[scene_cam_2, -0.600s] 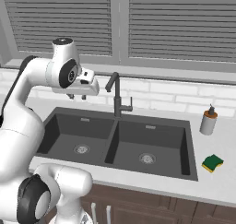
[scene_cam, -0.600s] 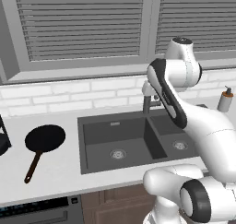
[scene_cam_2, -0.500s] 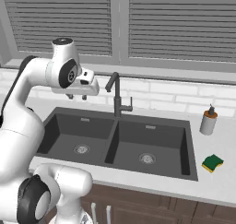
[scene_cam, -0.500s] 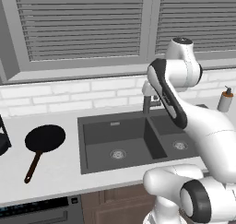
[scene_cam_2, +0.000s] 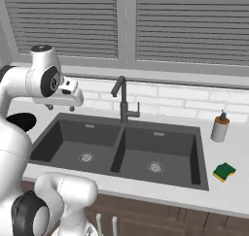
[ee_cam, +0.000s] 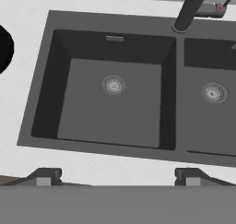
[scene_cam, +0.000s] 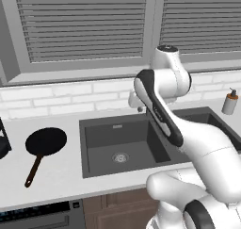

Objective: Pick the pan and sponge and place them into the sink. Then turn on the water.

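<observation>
Compared with the moment just before, we see one change: the white arm has moved left, still raised, to above the left basin, and the pan, sponge and bottle lie where they lay.

Our two-finger gripper hangs high over the near rim of the large dark grey double-basin sink, its dark fingertips set wide apart with nothing between them. In the right base view the gripper shows as a white hand with short dark tips, above the sink's left back corner.

Below the hand lies the left basin with its round metal drain; the dark gooseneck faucet rises beyond it, on the divider's far end.

The round shallow black frying pan with a thin reddish-brown handle rests on the white counter, well off to the hand's left, apart from the sink. The small yellow and green sponge sits on the counter beyond the right basin, far from the hand, with a beige soap dispenser bottle behind it.

White brick tiling backs the counter, under grey slatted window blinds.
</observation>
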